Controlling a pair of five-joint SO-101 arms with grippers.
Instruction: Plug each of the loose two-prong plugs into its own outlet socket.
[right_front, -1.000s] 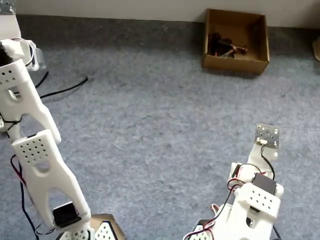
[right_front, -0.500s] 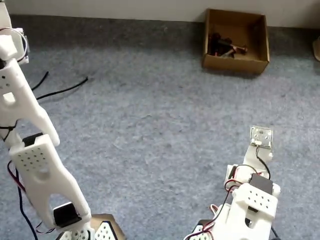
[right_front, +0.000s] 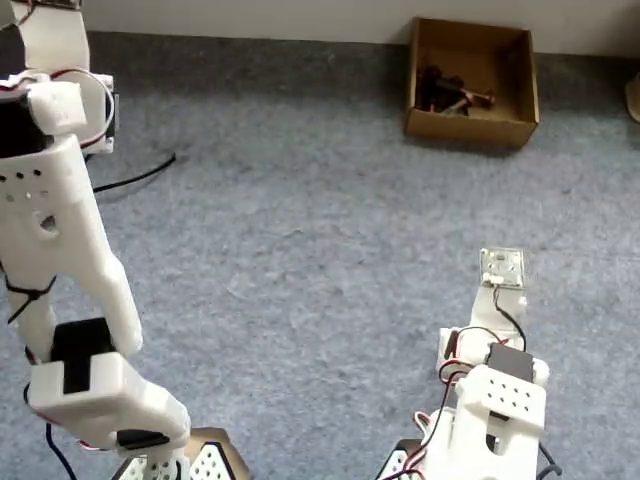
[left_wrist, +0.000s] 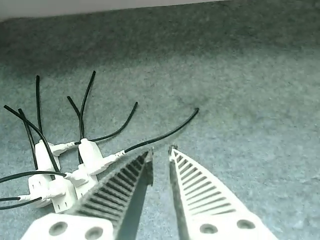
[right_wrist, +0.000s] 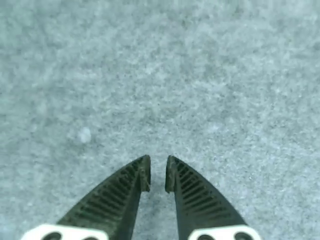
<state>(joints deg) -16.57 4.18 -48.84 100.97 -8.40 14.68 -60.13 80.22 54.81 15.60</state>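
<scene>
Left wrist view: left gripper parted a sliver, empty, tips near a black cord. Beside it, white plugs lie clustered on the carpet, their cords fanning away. Right gripper is equally narrow and empty. High view adds a cardboard box.

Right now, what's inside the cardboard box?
Open brown cardboard box: a heap of dark reddish-brown pieces, too small to identify. Near wall covers part of its floor.

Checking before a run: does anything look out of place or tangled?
Yes: the white plugs lie bunched together by the left pincer, their black cords crossing and splaying every way, so none sits apart.
</scene>
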